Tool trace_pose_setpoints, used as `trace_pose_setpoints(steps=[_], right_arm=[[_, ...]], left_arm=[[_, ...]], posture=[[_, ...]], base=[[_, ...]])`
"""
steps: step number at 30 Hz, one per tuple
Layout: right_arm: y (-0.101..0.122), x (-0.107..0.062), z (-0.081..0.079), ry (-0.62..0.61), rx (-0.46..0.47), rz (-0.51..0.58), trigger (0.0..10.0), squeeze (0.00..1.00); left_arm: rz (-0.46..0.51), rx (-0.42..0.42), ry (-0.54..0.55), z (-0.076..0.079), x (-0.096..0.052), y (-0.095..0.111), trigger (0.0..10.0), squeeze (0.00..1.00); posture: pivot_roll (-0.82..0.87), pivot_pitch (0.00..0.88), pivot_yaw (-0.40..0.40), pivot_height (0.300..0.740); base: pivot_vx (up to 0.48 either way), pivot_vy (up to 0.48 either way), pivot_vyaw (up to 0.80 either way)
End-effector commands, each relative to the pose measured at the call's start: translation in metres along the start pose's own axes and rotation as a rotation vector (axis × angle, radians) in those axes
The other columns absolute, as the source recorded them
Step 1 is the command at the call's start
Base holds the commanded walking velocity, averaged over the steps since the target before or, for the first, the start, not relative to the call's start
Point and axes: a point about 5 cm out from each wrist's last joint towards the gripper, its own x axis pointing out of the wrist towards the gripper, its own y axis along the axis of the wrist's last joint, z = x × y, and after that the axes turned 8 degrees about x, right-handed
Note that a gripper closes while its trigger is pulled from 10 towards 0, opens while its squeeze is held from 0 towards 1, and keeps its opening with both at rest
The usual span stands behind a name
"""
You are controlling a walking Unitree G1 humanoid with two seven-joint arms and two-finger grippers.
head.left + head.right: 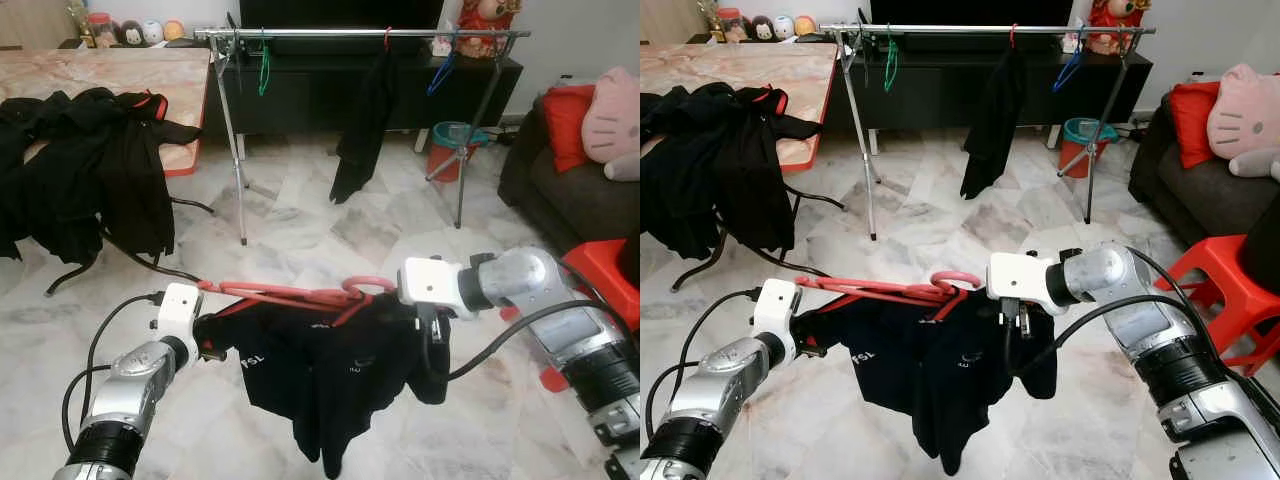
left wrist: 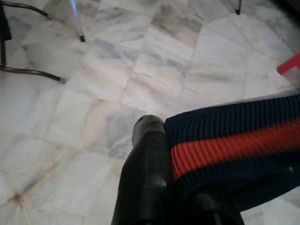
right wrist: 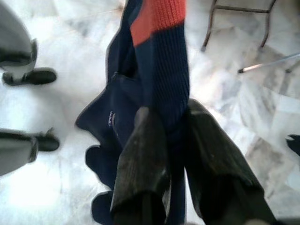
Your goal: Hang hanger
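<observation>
Marble floor (image 1: 300,225) runs ahead to a silver clothes rail (image 1: 360,33) standing well beyond both hands, with a black garment (image 1: 358,130) and a green hanger (image 1: 263,65) already on it; a worktop (image 1: 120,70) draped with dark clothes (image 1: 90,170) lies beyond the left hand, a dark sofa (image 1: 560,180) with a pink plush (image 1: 615,110) beyond the right hand; between the two hands stretches the red hanger (image 1: 290,293), carrying a black jersey (image 1: 320,370) that droops below them; the left hand (image 1: 205,345) is pinched shut on the jersey's ribbed red-striped edge (image 2: 225,150), the fabric pressed against its finger (image 2: 147,159); the right hand (image 3: 176,140) is clamped on the same cloth, its fingers (image 3: 145,154) narrow around a dark fold; holding both ends apart probably keeps the garment spread and the hook (image 1: 365,286) free on top; judging by the gap, the robot must walk closer and lift before the hook can reach the rail
</observation>
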Motion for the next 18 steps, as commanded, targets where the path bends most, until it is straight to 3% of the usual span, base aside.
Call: trace_pose_setpoints(steps=[1, 8, 14, 18], right_arm=[[-0.014, -0.024, 0.014, -0.112, 0.024, -0.072, 10.0, 0.00], [-0.013, -0.033, 0.020, -0.166, 0.060, -0.007, 10.0, 0.00], [-0.040, -0.041, 0.014, -0.154, 0.008, -0.262, 10.0, 0.00], [-0.044, -0.042, 0.009, -0.123, 0.025, -0.288, 10.0, 0.00]], left_arm=[[-0.066, -0.027, 0.175, -0.030, -0.011, -0.014, 10.0, 0.00], [-0.069, -0.072, 0.303, -0.050, -0.017, -0.019, 10.0, 0.00], [-0.078, -0.069, 0.348, -0.055, -0.017, -0.019, 10.0, 0.00], [-0.088, -0.064, 0.353, -0.054, -0.016, -0.020, 10.0, 0.00]], posture=[[-0.15, 0.000, -0.059, 0.732], [-0.15, 0.000, -0.052, 0.732], [-0.16, 0.000, -0.049, 0.732], [-0.16, 0.000, -0.047, 0.732]], base=[[0.000, 0.000, 0.00], [0.000, 0.000, 0.00], [0.000, 0.000, 0.00], [0.000, 0.000, 0.00]])
